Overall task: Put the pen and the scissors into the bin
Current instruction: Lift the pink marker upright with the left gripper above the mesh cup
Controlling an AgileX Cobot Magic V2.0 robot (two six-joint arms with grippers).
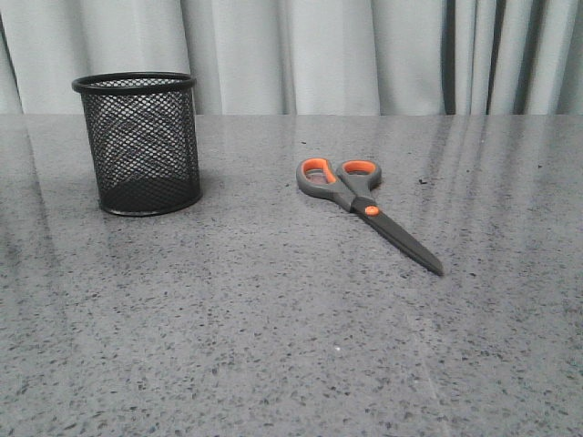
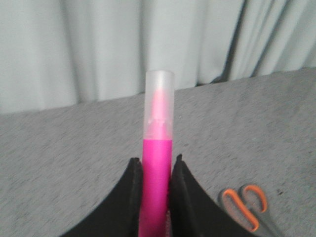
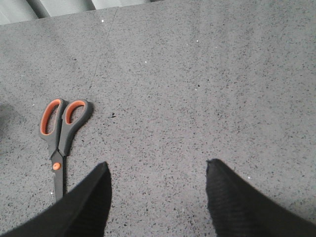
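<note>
The black wire-mesh bin [image 1: 139,144] stands upright at the table's back left in the front view. The scissors [image 1: 364,206] lie closed on the table to its right, orange-lined handles toward the back, blades pointing front right. Neither arm shows in the front view. My left gripper [image 2: 156,165] is shut on the magenta pen [image 2: 157,163], whose pale cap sticks out beyond the fingertips above the table; the scissors' handles [image 2: 245,207] show beside it. My right gripper [image 3: 157,168] is open and empty above bare table, with the scissors [image 3: 60,136] off to one side.
Pale curtains [image 1: 319,55] hang behind the table's far edge. The grey speckled tabletop [image 1: 273,346] stretches across the front and right with nothing else on it.
</note>
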